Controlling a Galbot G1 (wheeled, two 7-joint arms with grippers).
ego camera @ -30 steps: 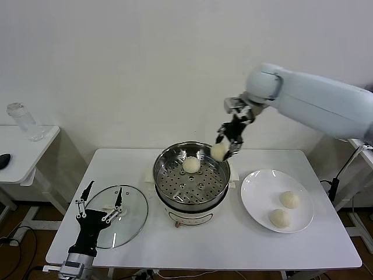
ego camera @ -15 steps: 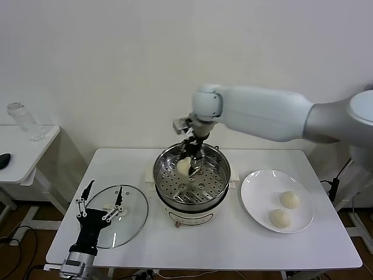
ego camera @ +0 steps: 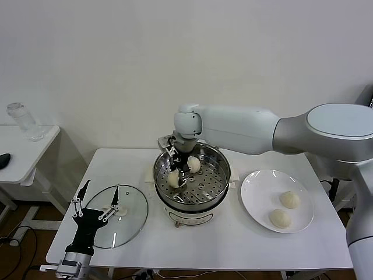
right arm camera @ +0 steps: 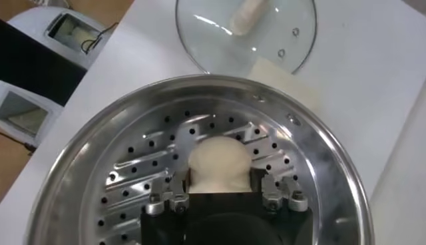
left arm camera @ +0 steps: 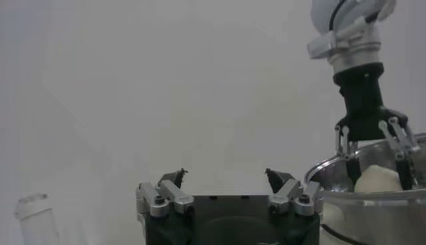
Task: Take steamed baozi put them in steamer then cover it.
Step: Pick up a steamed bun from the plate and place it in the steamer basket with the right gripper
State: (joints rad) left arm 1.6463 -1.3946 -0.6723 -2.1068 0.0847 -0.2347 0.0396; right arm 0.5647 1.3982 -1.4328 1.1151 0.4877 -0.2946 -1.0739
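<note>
Right gripper (ego camera: 176, 173) reaches down into the round shiny stainless-steel steamer pot (ego camera: 218, 184), at the pot's left side. Its fingers are pinched on a smooth cream-white steamed bun (ego camera: 173, 178), which sits low over the perforated steel tray (ego camera: 207, 182). In the right wrist view that bun (right arm camera: 217, 164) fills the gap between the two fingers, with the holed tray (right arm camera: 140, 170) all around it.

A second cream-white bun (ego camera: 193, 164) lies on the tray just beside the gripper, toward the rear of the pot. Two more buns, one (ego camera: 289, 199) and another (ego camera: 280, 218), lie near each other on the flat white plate (ego camera: 256, 192) to the right of the steamer.

The round clear glass lid with metal rim (ego camera: 129, 217) lies flat on the white table (ego camera: 233, 245), left of the steamer, white handle (ego camera: 121, 212) up.

Left gripper (ego camera: 95, 202) is parked at the table's front left edge, over the near side of the lid, fingers spread apart and holding nothing. The left wrist view shows its two fingertips (left arm camera: 175, 177) wide apart, with the right gripper (left arm camera: 373, 156) farther off at the pot rim.
</note>
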